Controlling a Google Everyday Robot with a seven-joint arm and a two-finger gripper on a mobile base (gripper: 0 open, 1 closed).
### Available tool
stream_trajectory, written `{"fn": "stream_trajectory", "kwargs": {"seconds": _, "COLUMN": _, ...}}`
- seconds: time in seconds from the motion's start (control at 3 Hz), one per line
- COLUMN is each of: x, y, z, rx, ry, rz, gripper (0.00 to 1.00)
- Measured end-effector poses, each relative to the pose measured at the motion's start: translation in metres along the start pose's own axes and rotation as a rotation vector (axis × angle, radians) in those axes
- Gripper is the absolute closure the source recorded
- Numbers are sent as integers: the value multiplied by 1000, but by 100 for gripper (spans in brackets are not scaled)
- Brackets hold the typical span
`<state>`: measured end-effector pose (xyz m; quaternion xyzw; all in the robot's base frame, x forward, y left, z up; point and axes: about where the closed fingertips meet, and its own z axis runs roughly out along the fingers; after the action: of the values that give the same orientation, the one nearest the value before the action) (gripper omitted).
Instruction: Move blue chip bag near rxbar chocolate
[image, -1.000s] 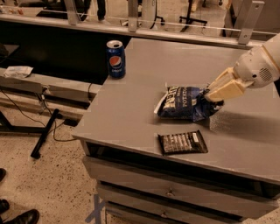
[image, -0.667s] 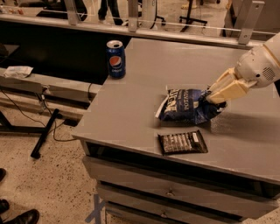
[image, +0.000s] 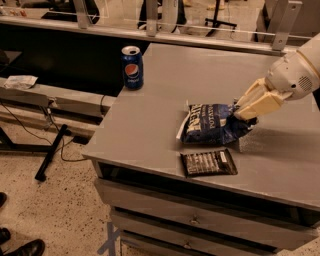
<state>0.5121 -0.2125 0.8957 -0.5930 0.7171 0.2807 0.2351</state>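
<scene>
The blue chip bag (image: 212, 123) lies crinkled on the grey table (image: 150, 115), right of centre. The rxbar chocolate (image: 208, 163), a flat dark bar with pale lettering, lies just in front of the bag near the table's front edge, a small gap between them. My gripper (image: 245, 111), with cream fingers on a white arm, comes in from the right and is opening at the bag's right end.
A blue Pepsi can (image: 132, 67) stands upright at the table's back left corner. Drawers (image: 190, 220) sit under the table front. A lower bench with a cable (image: 45, 97) is to the left, and shoes (image: 20, 247) show at the bottom left.
The bag has shifted slightly toward the bar; the gripper has moved a little with it. The can and bar have not moved.
</scene>
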Motion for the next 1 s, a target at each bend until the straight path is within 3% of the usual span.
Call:
{"fn": "stream_trajectory", "kwargs": {"seconds": 0.67, "x": -1, "y": 0, "z": 0, "rx": -7, "ry": 4, "rz": -19, "gripper": 1}}
{"fn": "stream_trajectory", "kwargs": {"seconds": 1.0, "x": 0, "y": -5, "z": -5, "rx": 12, "ry": 12, "rz": -23, "gripper": 0}}
